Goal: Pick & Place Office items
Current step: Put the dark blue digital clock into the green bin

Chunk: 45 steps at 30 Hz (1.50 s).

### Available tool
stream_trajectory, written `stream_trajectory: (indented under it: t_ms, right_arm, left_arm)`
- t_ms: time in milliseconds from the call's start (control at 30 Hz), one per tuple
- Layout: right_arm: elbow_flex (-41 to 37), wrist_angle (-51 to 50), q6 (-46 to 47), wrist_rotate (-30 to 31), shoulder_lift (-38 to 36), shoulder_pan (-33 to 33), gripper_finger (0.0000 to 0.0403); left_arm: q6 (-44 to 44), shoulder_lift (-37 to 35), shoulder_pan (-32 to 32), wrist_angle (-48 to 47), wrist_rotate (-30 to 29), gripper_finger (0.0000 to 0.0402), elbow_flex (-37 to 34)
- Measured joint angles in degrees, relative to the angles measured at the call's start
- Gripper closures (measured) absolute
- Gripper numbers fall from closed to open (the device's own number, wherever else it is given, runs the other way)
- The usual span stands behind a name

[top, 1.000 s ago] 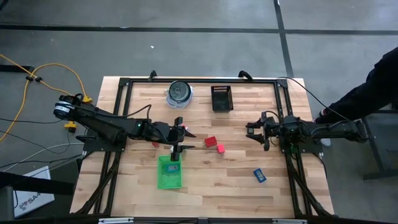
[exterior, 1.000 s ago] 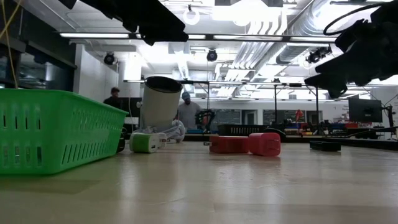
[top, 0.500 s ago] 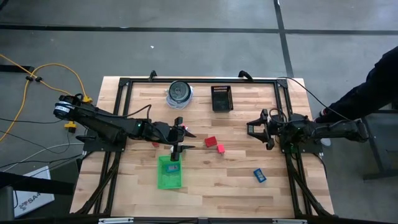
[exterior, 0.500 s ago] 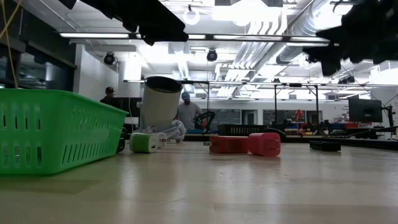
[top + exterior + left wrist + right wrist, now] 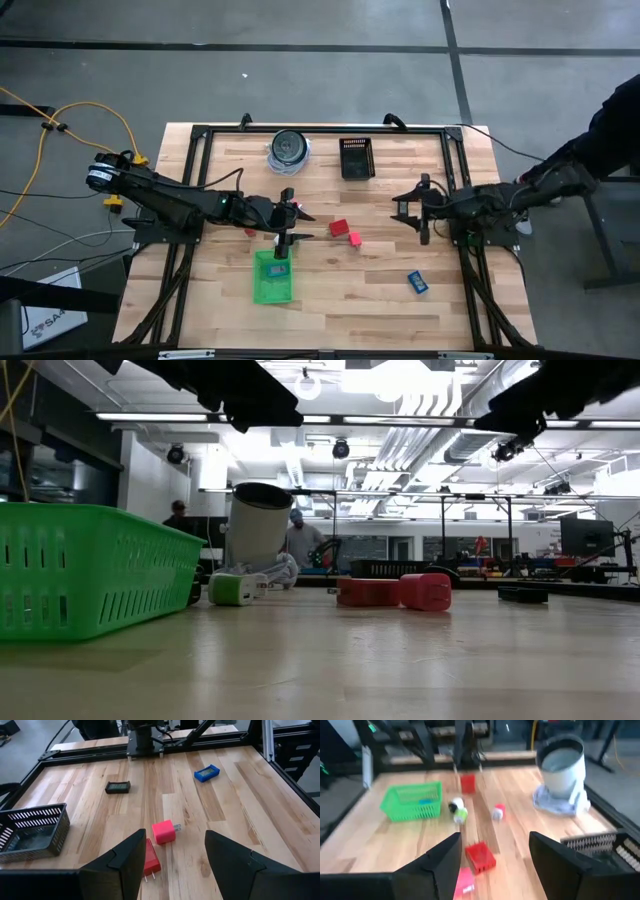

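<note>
Just past my left gripper (image 5: 172, 862), whose fingers stand apart with nothing between them, lie two small power adapters side by side on the wooden table (image 5: 260, 805): a red adapter (image 5: 150, 860) partly behind my finger, and a pink adapter (image 5: 164, 831) with its metal prongs showing. In the high view this gripper hangs over the table's middle, above the far end of the green basket (image 5: 272, 285), which holds a blue piece (image 5: 280, 269). Farther on from the adapters, a small black rectangular item (image 5: 118, 787) lies flat, and a blue rectangular piece (image 5: 206, 772) sits well apart from it, towards the right arm's side. A black mesh basket (image 5: 32, 827) stands at the table's far edge, near the round clear-and-dark container (image 5: 288, 147).

My right gripper (image 5: 495, 865) is raised above the right side of the table, its fingers apart and empty. Beyond them I see the same red and pink adapters, then a white-and-green bit (image 5: 458, 811) and a small red-and-white bit (image 5: 498, 811) near the green basket.

In the low view, two people (image 5: 297, 538) stand in the room behind the table.
</note>
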Motion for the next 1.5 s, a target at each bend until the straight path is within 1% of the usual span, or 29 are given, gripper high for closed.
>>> stream_trajectory:
  t_ms: [167, 367, 467, 533, 700, 933, 1033, 1167, 1333, 1433, 1500]
  right_arm:
    - [8.06, -8.13, 5.77, 5.85, 8.83, 6.47, 0.0183]
    - [16.67, -20.99, 15.73, 12.64, 16.62, 11.8, 0.0183]
    - [19.08, -26.78, 22.57, 13.11, 19.03, 13.36, 0.0183]
    - [19.4, -28.43, 27.07, 12.98, 20.15, 14.14, 0.0183]
    - [19.4, -31.98, 34.78, 10.54, 21.65, 15.9, 0.0183]
    - [19.4, -31.66, 35.57, 6.57, 22.32, 18.68, 0.0183]
    - [19.42, -31.79, 37.96, 4.68, 23.34, 19.76, 0.0183]
    - [19.79, -33.9, 43.77, 1.57, 25.42, 21.0, 0.0183]
    - [22.75, -41.88, 53.41, -2.52, 29.71, 21.79, 0.0183]
    - [23.64, -45.23, 58.86, -6.59, 32.23, 21.75, 0.0183]
    - [23.66, -45.72, 61.82, -9.68, 33.85, 21.75, 0.0183]
  left_arm:
    - [0.0, 0.0, 0.0, 0.0, 0.0, 0.0206, 0.0]
    - [0.01, 0.0, -0.02, 0.0, 0.0, 0.0206, 0.0]
    - [0.01, 0.0, 0.0, -0.02, 0.0, 0.0206, 0.0]
    - [0.0, 0.0, 0.0, -0.02, 0.02, 0.0206, 0.0]
    - [0.01, 0.0, 0.0, -0.02, -0.01, 0.0206, 0.0]
    - [0.01, 0.0, 0.0, -0.02, 0.0, 0.0206, 0.0]
    - [0.01, 0.0, -0.02, -0.02, 0.0, 0.0206, 0.0]
    - [0.01, 0.0, 0.0, -0.02, 0.02, 0.0206, 0.0]
    - [0.01, 0.0, 0.0, -0.02, 0.02, 0.0206, 0.0]
    - [0.0, 0.0, -0.01, -0.02, 0.01, 0.0206, 0.0]
    - [0.01, 0.0, 0.0, -0.02, 0.02, 0.0206, 0.0]
